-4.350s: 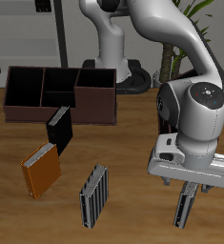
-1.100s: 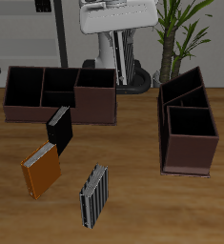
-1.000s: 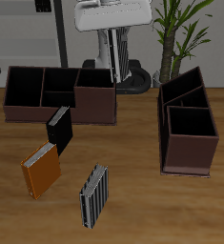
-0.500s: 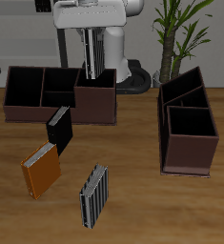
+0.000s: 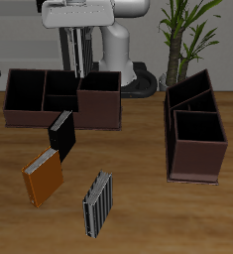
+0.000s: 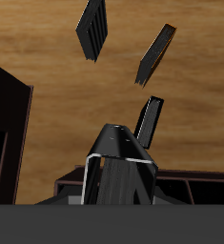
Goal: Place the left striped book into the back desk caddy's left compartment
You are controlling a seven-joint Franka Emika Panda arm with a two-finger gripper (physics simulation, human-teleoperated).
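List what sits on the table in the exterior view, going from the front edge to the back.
Striped book → orange book → black book → back desk caddy. The end-on caddy spans too much depth to place.

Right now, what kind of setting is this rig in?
Likely a simulated home office or study: a wooden desk holding two dark-brown desk caddies, several books, a potted plant and shelving behind.
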